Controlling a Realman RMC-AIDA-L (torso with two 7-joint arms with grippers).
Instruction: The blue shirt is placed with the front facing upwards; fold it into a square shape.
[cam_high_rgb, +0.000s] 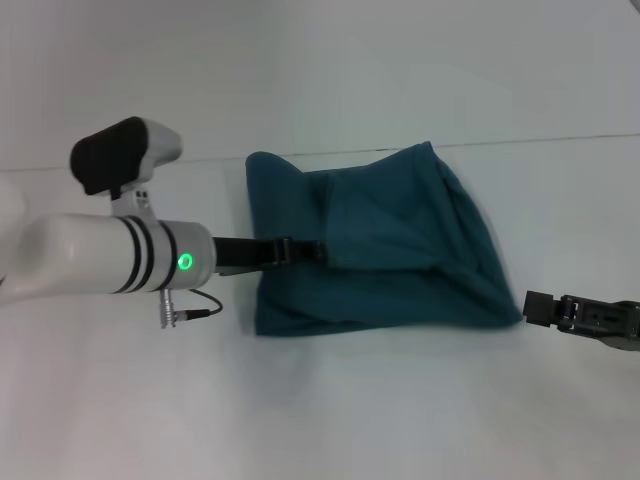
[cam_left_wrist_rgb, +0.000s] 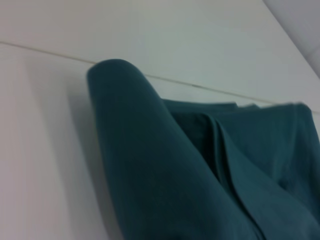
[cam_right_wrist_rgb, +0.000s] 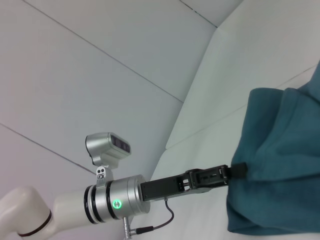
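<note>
The blue shirt (cam_high_rgb: 400, 250) lies partly folded in a rough square on the white table, with plain teal cloth showing and no print visible. My left gripper (cam_high_rgb: 318, 250) reaches in from the left and is shut on a fold of the cloth near the shirt's left middle, where the fabric puckers (cam_right_wrist_rgb: 250, 172). The left wrist view shows a raised roll of the shirt (cam_left_wrist_rgb: 150, 165) close to the camera. My right gripper (cam_high_rgb: 540, 306) hovers well above the table, just off the shirt's near right corner, apart from the cloth.
The white table (cam_high_rgb: 330, 410) runs out on all sides of the shirt. A seam in the table lies just behind the shirt's far edge. A thin cable (cam_high_rgb: 200, 305) hangs from the left wrist.
</note>
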